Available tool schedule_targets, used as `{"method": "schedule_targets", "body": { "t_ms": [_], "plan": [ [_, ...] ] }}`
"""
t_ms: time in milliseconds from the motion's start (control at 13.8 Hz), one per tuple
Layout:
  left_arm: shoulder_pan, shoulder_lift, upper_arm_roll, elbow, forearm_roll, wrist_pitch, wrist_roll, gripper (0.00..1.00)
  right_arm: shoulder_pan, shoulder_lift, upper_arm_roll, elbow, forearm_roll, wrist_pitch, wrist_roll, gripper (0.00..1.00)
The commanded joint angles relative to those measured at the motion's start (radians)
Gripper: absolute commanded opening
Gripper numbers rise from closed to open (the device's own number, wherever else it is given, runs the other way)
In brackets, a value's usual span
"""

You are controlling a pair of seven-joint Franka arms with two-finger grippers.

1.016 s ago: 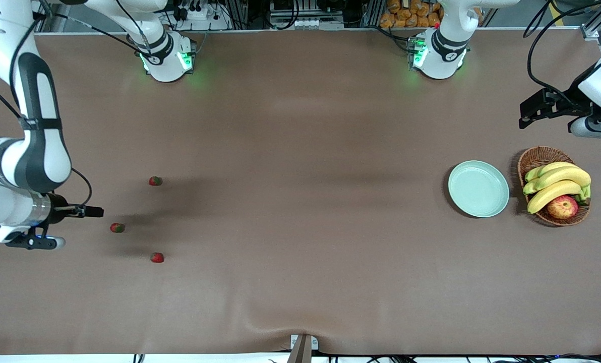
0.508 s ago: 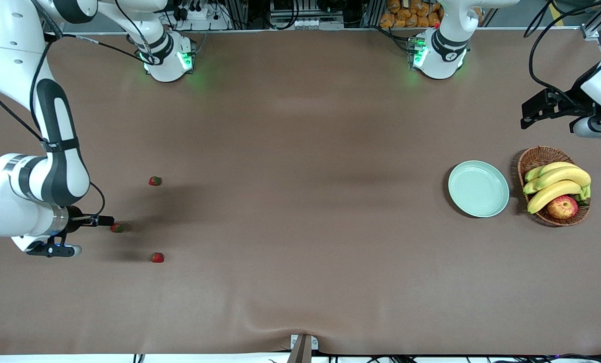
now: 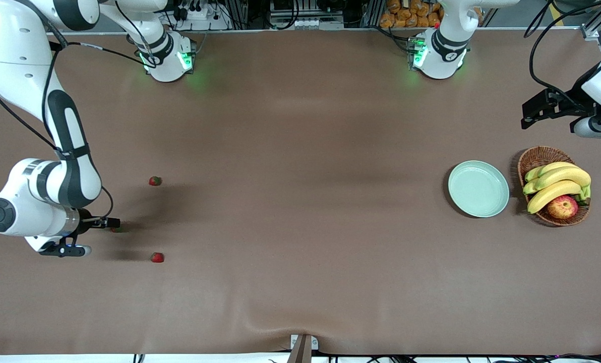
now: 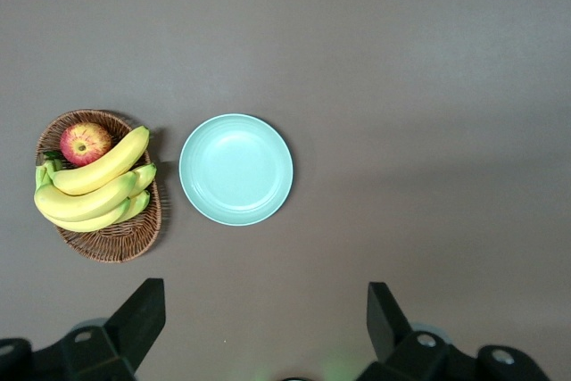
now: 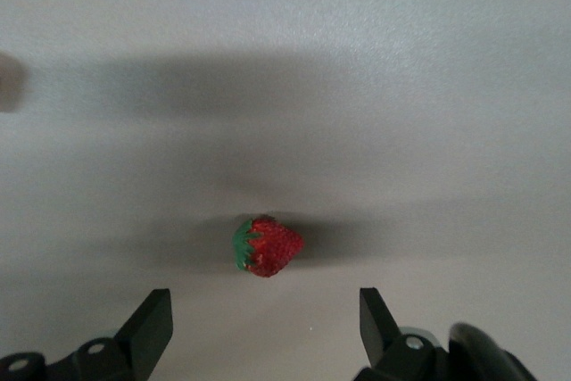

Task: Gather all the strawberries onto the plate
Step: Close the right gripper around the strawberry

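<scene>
Nearest the front camera, a lone strawberry (image 3: 157,257) on the brown table (image 3: 300,151), a little off from the right gripper's fingers (image 5: 150,323) toward the left arm's end. Next, the right gripper (image 3: 110,223) down low at the table near the right arm's end, fingers spread wide and gripping nothing. Just ahead of the fingertips and centred on the gap between them, a second strawberry (image 5: 266,245), red with its green top turned sideways, flat on the table and touched by neither finger; in the front view, barely a sliver of that berry visible at the gripper's tip. Well apart from those fingers, toward the left arm's end of the table, a pale mint-green plate (image 3: 478,189), holding no berries. Just beside it, a brown wicker basket (image 3: 540,156) with a red-yellow apple (image 3: 562,206) and a bunch of bananas (image 3: 557,184). Farther from the camera than the right gripper's fingers, a third strawberry (image 3: 155,180), alone on the table. Finally, the left gripper (image 4: 263,299), waiting high above the table, fingers (image 4: 143,305) wide apart and empty, the plate and basket far below them.
</scene>
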Motion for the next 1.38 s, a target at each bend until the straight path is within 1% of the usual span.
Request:
{"method": "schedule_targets", "body": {
  "t_ms": [0,145,218,508,581,653,871,1088,1306],
  "plan": [
    [0.005,-0.004,-0.002,0.007,-0.002,-0.007,0.021,1.00,-0.015,-0.005,0.013,-0.018,-0.002,0.030,-0.024,0.83],
    [0.005,-0.002,-0.002,0.007,-0.002,-0.007,0.021,1.00,-0.014,0.007,0.013,-0.026,0.000,0.056,-0.024,0.82],
    [0.004,-0.002,-0.002,0.007,-0.002,-0.007,0.021,1.00,-0.012,0.010,0.013,-0.030,-0.002,0.079,-0.024,0.79],
    [0.001,-0.004,-0.002,0.007,-0.002,-0.007,0.021,1.00,-0.010,0.032,0.015,-0.032,0.000,0.112,-0.024,0.77],
    [0.001,-0.004,-0.002,0.007,-0.002,-0.007,0.021,1.00,-0.009,0.038,0.015,-0.038,0.001,0.121,-0.024,0.75],
    [0.001,-0.004,-0.002,0.007,-0.002,-0.007,0.021,1.00,-0.006,0.041,0.015,-0.050,0.003,0.142,-0.024,0.70],
    [0.001,-0.004,-0.002,0.007,-0.002,-0.008,0.021,1.00,-0.006,0.041,0.016,-0.059,0.001,0.153,-0.024,0.62],
    [0.002,-0.004,-0.002,0.007,-0.002,-0.008,0.021,1.00,-0.006,0.041,0.016,-0.059,0.004,0.152,-0.022,0.43],
    [0.002,-0.004,-0.002,0.007,-0.002,-0.008,0.021,1.00,-0.003,0.038,0.016,-0.056,0.003,0.141,-0.017,0.34]
  ]
}}
